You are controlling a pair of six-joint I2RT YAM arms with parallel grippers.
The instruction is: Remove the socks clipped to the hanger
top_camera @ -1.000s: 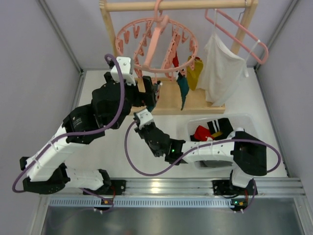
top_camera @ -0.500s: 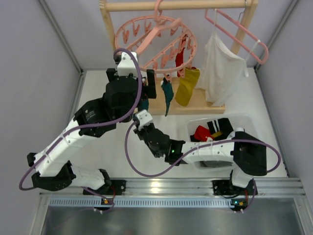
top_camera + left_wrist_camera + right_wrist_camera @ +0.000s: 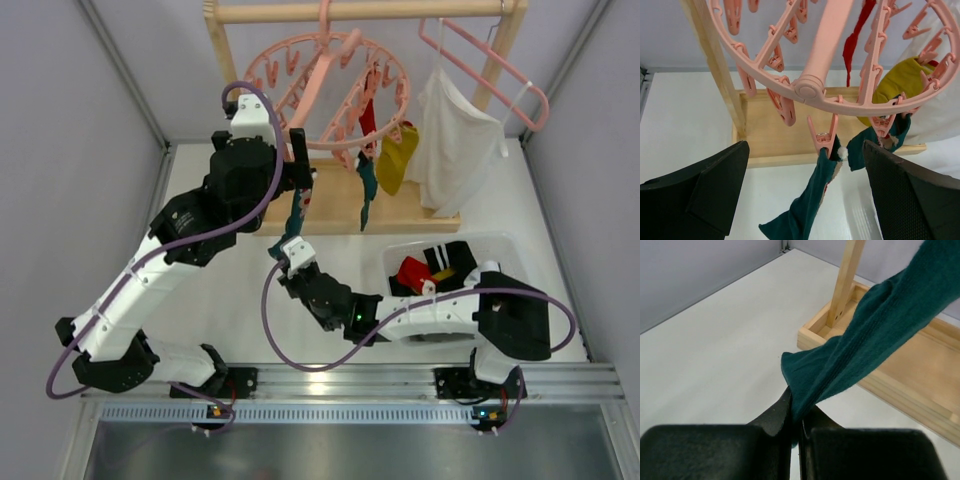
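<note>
The right gripper [image 3: 795, 424] has its jaws pinched shut on the free end of a teal sock [image 3: 875, 325], which runs taut and slanting up from the fingertips toward the hanger [image 3: 811, 91]. At its top that sock is caught in a pink clip [image 3: 822, 139] hanging from the ring's near edge, a small white bobble showing just beside the clip. The left gripper [image 3: 805, 150] sits just under the ring with its jaws spread wide, holding nothing; in the wrist view the clip and the sock's top lie between its two dark fingers [image 3: 700, 192], touching neither. Three more socks hang clipped on the far-right side of the ring: a second teal sock [image 3: 366, 188], a mustard sock [image 3: 398, 160] just beside it, and a red sock [image 3: 367, 115] above them (only a narrow strip of it shows). The hanger hangs by its hook from the top bar of a wooden rack [image 3: 420, 10], whose tray-like base rests on the white table [image 3: 545, 215]. A white cloth [image 3: 455, 140] hangs on a separate pink loop hanger to the right. Near the right arm's base stands a clear bin [image 3: 505, 245] with red and black fabric lying inside.
</note>
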